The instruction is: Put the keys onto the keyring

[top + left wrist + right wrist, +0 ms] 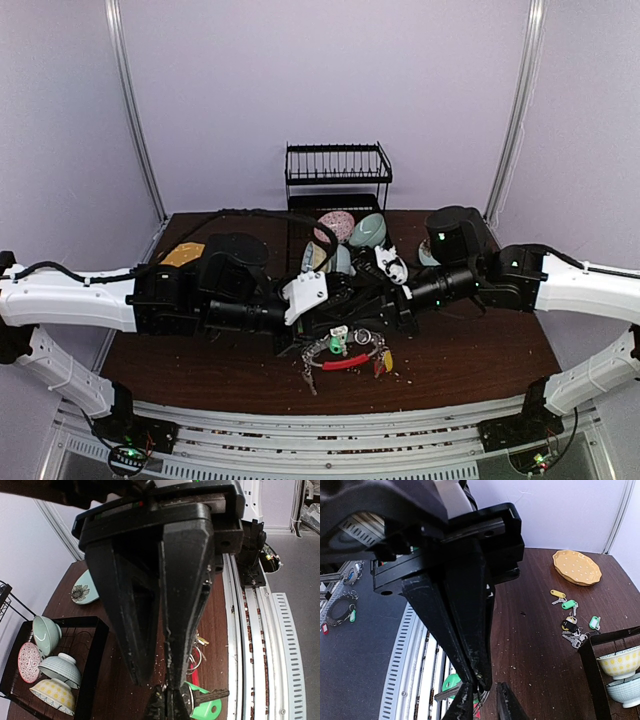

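Keyring: the keyring (345, 362) hangs in the air above the brown counter (480, 355) close to its near edge, just in front of where the two arms meet. Its red sleeve is on the nearest arc, and small rings and tags are bunched around it.
Green-tagged key: the green-tagged key (210, 696) is held up in the air, right beside the tips of both claws.
Left claw: the left claw (160, 684) points down at the ring. Its fingers are drawn close, with only a narrow slit left between the tips. I cannot tell whether anything sits in that slit.
Right claw: the right claw (477, 682) has its fingers pressed together at the tips. It is tip to tip with the left one, just beside the green tag. I cannot tell whether it pinches anything.
Loose keys: a small cluster of loose keys (571, 630) with green and yellow tags lies farther back on the counter, well apart from the ring.
Bowls: patterned bowls (55, 667) lie in a black wire basket (97, 650) behind the claws.
Yellow plate: a dotted yellow plate (576, 566) lies beyond the loose keys.
Dish rack: a black dish rack (337, 165) stands at the back wall.
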You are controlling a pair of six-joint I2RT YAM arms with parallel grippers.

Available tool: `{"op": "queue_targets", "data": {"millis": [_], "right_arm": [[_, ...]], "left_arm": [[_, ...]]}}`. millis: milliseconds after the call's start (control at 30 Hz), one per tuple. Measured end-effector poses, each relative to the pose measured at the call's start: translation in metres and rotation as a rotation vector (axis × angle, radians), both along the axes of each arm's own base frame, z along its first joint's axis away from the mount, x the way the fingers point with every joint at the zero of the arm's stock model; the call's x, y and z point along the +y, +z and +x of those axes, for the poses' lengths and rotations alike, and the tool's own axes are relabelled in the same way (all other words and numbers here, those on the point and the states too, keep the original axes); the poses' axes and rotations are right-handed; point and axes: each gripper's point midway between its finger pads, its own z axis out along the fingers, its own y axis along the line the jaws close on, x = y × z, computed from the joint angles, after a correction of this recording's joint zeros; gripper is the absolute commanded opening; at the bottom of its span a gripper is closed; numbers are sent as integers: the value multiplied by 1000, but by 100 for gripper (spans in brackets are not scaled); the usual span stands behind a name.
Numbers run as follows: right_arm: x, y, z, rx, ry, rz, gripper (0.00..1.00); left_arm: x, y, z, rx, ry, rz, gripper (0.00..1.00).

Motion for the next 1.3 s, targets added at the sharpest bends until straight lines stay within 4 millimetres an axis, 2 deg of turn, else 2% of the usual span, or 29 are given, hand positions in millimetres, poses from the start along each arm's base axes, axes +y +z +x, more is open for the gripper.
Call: {"op": "queue_targets", "data": {"millis": [167,400,567,733,833,1067,1167,1300], "right_arm": [[-1,-1,1,-14,-1,-6,15],[-2,-5,1,-24,-1,-22,22],[-4,-7,4,-25,-21,-27,31],[-15,-21,8,4,-106,-22,35],[-20,-21,9,20,-147,-1,35],[-20,-1,11,7,-239,82,31],[-20,-2,10,5,-279,103,26],[-21,-9,9,8,-319,104,26]], "left_arm": [[0,0,0,0,0,0,0],[0,0,0,0,0,1,0],[0,0,0,-1,0,0,0],[-1,2,2,-7,7,-8,0],[0,3,2,-9,11,-9,0],[-1,5,7,-10,41,-24,0],[-2,8,9,-5,53,-44,0],[-2,8,9,4,62,-52,0]]}}
